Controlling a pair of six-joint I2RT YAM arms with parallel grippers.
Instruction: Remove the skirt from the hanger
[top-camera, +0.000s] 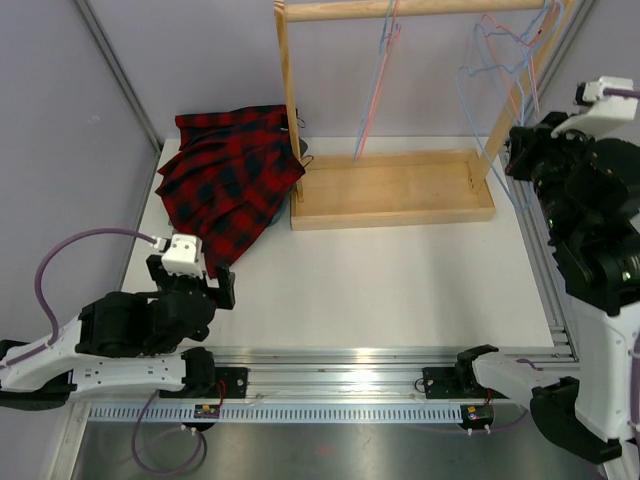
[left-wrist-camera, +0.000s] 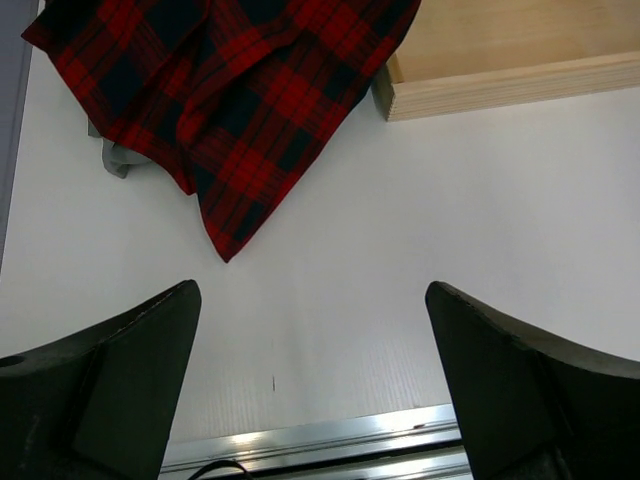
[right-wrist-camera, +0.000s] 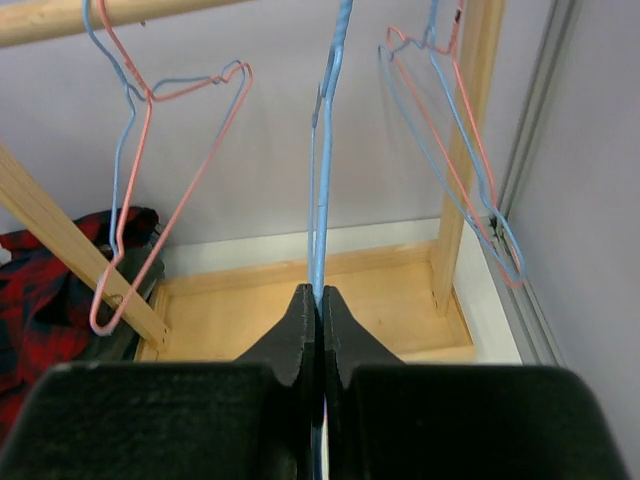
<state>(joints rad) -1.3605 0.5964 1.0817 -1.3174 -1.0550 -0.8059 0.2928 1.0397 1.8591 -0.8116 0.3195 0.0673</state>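
Black fingers (left-wrist-camera: 120, 380) of the left gripper (left-wrist-camera: 310, 300) are standing wide apart at the bottom of its wrist view, holding nothing and hovering over bare table (top-camera: 400, 280). Just beyond them the skirt (left-wrist-camera: 230, 100) – red and black plaid – is lying crumpled on the table's far left, its nearest corner pointing toward the fingers without touching them, its far edge resting against the left post and base of the wooden rack (top-camera: 390, 190). No hanger is showing in the cloth. Across the table, the right gripper (right-wrist-camera: 318, 295) is pinching shut on the thin blue hanger (right-wrist-camera: 325, 150), which is hanging bare in front of the rack. Judging by this, the skirt is already off and the task is nearly finished. Next, the right gripper probably needs to let the hanger go gently so that it is not swinging, and both arms should be drawing back without dragging the cloth.
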